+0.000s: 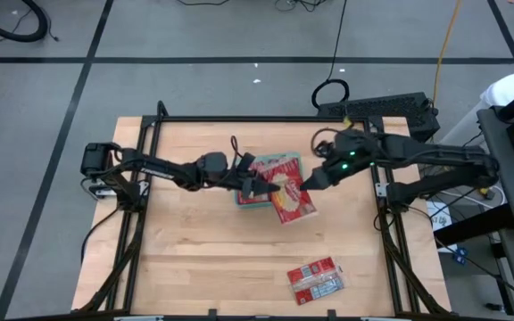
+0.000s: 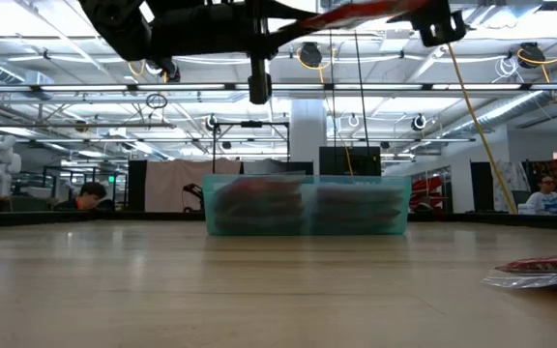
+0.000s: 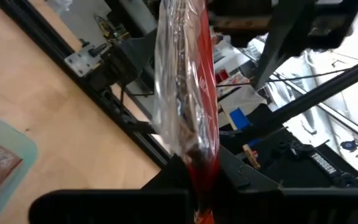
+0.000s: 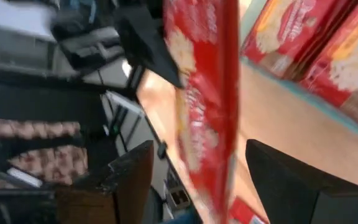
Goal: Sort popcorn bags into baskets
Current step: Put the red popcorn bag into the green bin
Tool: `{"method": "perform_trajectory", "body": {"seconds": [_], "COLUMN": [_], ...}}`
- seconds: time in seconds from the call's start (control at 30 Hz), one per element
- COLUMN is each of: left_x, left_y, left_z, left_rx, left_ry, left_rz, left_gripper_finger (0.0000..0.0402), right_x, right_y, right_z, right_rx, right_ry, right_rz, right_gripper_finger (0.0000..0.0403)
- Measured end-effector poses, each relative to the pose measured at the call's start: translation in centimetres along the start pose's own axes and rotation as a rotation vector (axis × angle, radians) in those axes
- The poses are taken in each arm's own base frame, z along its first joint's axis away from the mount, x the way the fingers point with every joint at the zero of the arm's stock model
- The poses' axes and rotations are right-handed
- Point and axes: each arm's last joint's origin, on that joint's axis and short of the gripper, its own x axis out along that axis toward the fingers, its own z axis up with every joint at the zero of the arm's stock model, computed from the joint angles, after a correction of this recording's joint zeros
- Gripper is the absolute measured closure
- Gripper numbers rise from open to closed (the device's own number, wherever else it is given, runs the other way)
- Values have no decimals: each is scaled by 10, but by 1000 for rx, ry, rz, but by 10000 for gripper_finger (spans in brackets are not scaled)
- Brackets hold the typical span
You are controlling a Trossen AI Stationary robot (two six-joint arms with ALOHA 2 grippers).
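Note:
A red popcorn bag (image 1: 294,201) hangs in the air above the right edge of the teal tray (image 1: 244,198), picture face up. In the low view it shows edge-on at the top, as a thin red strip (image 2: 361,11). My left gripper (image 1: 257,185) (image 3: 204,186) reaches in from the table's left and is shut on it. My right gripper (image 1: 315,182) (image 4: 194,177) comes from the right and is open, one finger on each side of the bag (image 4: 207,118) without touching. Several red bags (image 4: 319,43) lie in the tray (image 2: 307,228). My left gripper pinches the popcorn bag by its left end (image 3: 205,173) between both fingers, coming roughly level from the table's left. The bag sticks out ahead of the fingers toward the right arm, lifted clear above the tray and lying about flat.
One more popcorn bag (image 1: 315,278) (image 2: 547,271) lies grey-white side up on the wood near the table's near right corner. Black frame rails (image 1: 141,223) run along the table's sides. Bare wood lies on the near half. People sit in the room behind (image 2: 90,196).

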Motion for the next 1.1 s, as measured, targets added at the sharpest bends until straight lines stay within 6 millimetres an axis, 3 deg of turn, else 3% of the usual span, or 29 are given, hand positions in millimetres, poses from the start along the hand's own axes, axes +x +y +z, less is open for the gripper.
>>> {"method": "perform_trajectory", "body": {"seconds": [0.17,0.27,0.5,0.6,0.8,0.97,1.1], "left_x": [1,2,4,4,3,1,-5], "left_y": [-4,-7,-11,-10,-11,-11,-14], "left_z": [-5,-7,-11,-10,-8,-1,9], "left_rx": [2,2,-1,-12,-14,-42,-49], "left_ry": [6,11,-21,-32,-70,-99,-123], "left_rz": [-14,-25,-19,-9,6,1,1], "left_gripper_finger": [374,372,379,365,273,183,132], "right_x": [17,19,18,19,21,8,-3], "right_y": [0,2,-3,-5,-11,-12,-16], "right_z": [6,10,11,11,11,15,19], "right_rx": [-79,-158,-200,-207,-204,-196,-179], "right_ry": [9,10,38,39,41,-4,-40], "right_rz": [1,38,45,44,24,34,28], "right_gripper_finger": [172,202,336,388,382,396,394]}}
